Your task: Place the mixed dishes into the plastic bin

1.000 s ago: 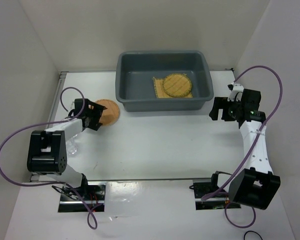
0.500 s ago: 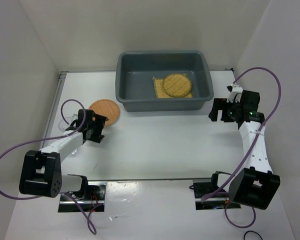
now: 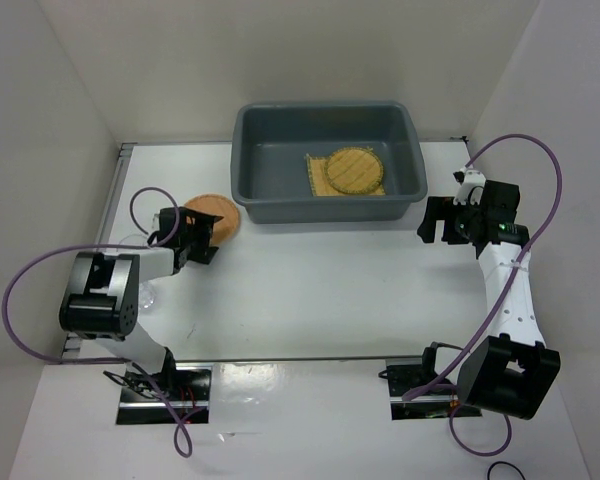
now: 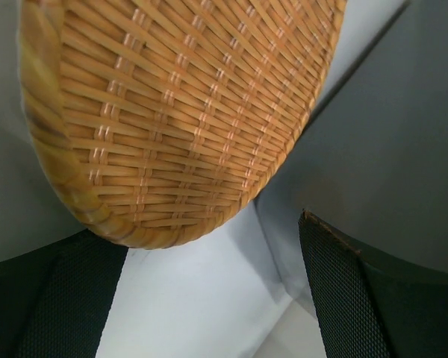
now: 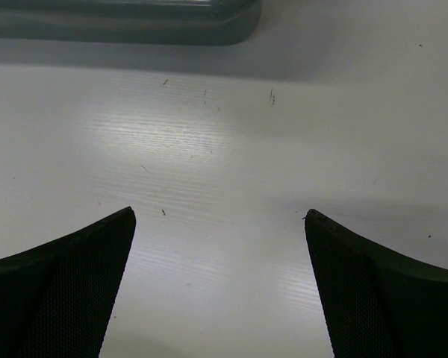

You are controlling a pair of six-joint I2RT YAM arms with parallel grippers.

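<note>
You have 2 mats (image 3: pixel 345 172) in the plastic bin (image 3: pixel 320 208); the orange-brown disc (image 3: pixel 218 213) waits near the bench's (image 3: pixel 320 290) far-left corner, with the left tool (image 3: pixel 202 235) spread at its edge and the right tool (image 3: pixel 432 220) spread and empty.

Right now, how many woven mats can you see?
3: a square mat with a round mat on it inside the bin, an orange-brown disc on the table beside it. Others may hide underneath.

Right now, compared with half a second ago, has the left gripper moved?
Yes. In the top view the left gripper has moved toward the plastic bin, and now overlaps the near edge of the orange-brown disc.
</note>
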